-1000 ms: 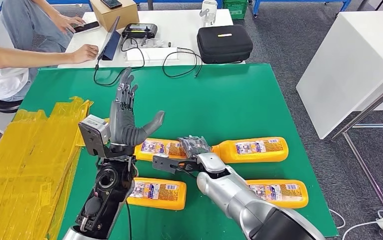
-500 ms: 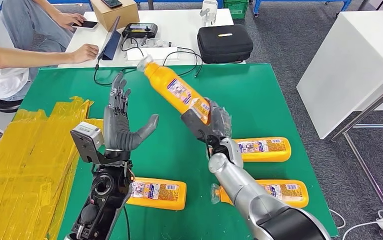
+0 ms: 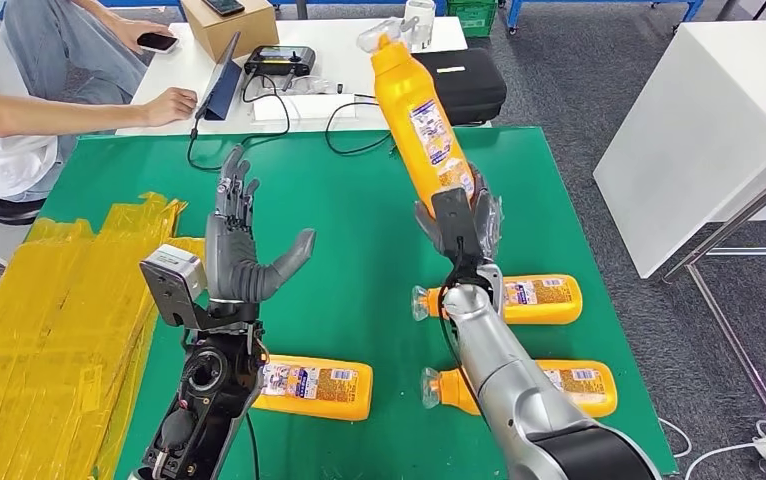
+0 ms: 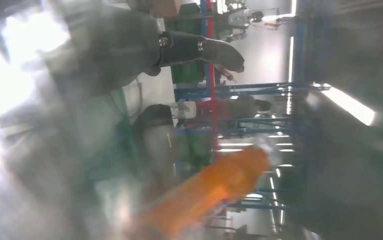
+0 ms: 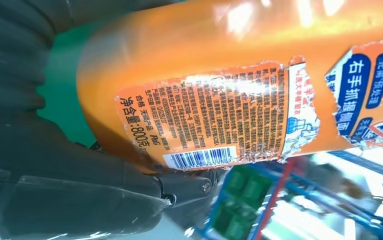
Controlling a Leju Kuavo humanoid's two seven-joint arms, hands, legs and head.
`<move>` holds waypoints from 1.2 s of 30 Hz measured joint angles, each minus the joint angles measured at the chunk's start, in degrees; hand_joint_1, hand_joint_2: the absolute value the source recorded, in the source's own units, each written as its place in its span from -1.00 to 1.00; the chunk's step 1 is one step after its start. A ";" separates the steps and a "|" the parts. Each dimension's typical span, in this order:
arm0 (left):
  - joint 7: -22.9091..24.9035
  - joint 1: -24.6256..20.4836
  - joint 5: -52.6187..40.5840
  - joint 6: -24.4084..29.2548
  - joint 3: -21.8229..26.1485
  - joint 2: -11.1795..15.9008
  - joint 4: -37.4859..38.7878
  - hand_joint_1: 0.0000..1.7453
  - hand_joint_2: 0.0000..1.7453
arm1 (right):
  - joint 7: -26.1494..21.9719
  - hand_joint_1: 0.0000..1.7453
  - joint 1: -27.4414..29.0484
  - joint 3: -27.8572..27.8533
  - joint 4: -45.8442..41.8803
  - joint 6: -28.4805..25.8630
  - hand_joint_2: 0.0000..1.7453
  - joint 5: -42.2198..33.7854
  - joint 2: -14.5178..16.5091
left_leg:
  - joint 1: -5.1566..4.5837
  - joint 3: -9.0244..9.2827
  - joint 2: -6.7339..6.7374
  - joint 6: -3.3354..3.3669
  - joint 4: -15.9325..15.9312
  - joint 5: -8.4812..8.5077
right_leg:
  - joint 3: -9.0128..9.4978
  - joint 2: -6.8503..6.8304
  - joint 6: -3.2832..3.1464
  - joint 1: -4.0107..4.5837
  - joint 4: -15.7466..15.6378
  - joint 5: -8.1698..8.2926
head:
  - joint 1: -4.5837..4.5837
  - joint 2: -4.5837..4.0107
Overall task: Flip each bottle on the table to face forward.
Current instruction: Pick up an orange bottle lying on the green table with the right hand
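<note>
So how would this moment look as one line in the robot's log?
right hand: holds lifted bottle | left hand: open, raised | three bottles lying on table

My right hand [image 3: 459, 225] holds one bottle [image 3: 421, 115] up over the mat [image 3: 359, 190], cap away from me. Three bottles lie on the mat: one [image 3: 504, 299] just behind my right arm, one [image 3: 559, 387] nearer right, one [image 3: 316, 386] by my left arm. Left hand [image 3: 239, 250] raised over the mat's left. Film stack [image 3: 49, 330] on the left edge. Case [image 3: 459, 90] on the table [image 3: 359, 45] behind.

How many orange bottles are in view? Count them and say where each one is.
4. One bottle is raised in the right hand; three lie on the green table: front left, front right, and right middle.
</note>
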 joint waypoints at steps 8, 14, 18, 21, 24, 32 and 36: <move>7.68 -2.27 4.68 -11.51 0.03 1.58 0.98 -1.00 1.00 | -2.24 0.98 7.39 4.85 -10.92 8.96 1.00 2.18 2.84 | 0.03 -0.02 0.06 -0.01 -0.01 0.00 | -0.08 0.02 -0.01 0.02 0.00 -0.01 | -0.01 0.00; 10.97 -6.81 10.39 -17.77 0.43 3.25 3.94 -1.00 1.00 | -2.72 1.00 9.93 11.46 -13.80 9.98 1.00 3.05 4.16 | 0.03 -0.02 0.06 -0.02 -0.01 0.02 | -0.07 0.02 -0.01 0.02 0.01 0.00 | 0.02 0.00; 11.48 -8.72 11.92 -19.35 0.96 4.06 4.93 -1.00 1.00 | -3.33 1.00 10.67 15.23 -14.42 9.70 1.00 3.96 4.44 | 0.03 -0.02 0.06 -0.03 -0.01 0.03 | -0.08 0.02 -0.01 0.01 0.02 0.00 | 0.00 0.00; 11.59 -9.47 12.18 -19.66 1.01 4.38 5.42 -1.00 1.00 | -3.40 1.00 10.96 16.96 -14.59 9.51 1.00 4.20 4.58 | 0.02 -0.04 0.02 -0.02 -0.01 0.02 | -0.08 0.01 0.00 0.01 0.01 0.00 | 0.01 0.00; 11.65 -9.82 12.20 -19.70 1.02 4.62 5.81 -1.00 1.00 | -3.40 1.00 11.00 17.84 -14.63 9.49 1.00 4.23 4.66 | 0.01 -0.05 0.04 -0.02 -0.01 0.02 | -0.09 0.01 0.00 0.01 0.01 0.00 | 0.01 0.00; 11.65 -10.11 12.28 -19.72 1.02 4.86 6.27 -1.00 1.00 | -3.35 1.00 11.03 18.61 -14.64 8.89 1.00 4.90 4.68 | 0.02 -0.05 0.05 -0.03 -0.01 0.02 | -0.09 0.01 0.00 0.01 0.01 0.00 | 0.01 0.00; 11.65 -10.01 12.79 -19.80 1.01 5.08 6.25 -1.00 1.00 | -3.20 1.00 11.21 19.17 -14.64 7.59 1.00 5.65 4.66 | 0.02 -0.05 0.05 -0.03 -0.01 0.02 | -0.09 0.01 -0.01 0.01 0.01 0.00 | 0.01 0.00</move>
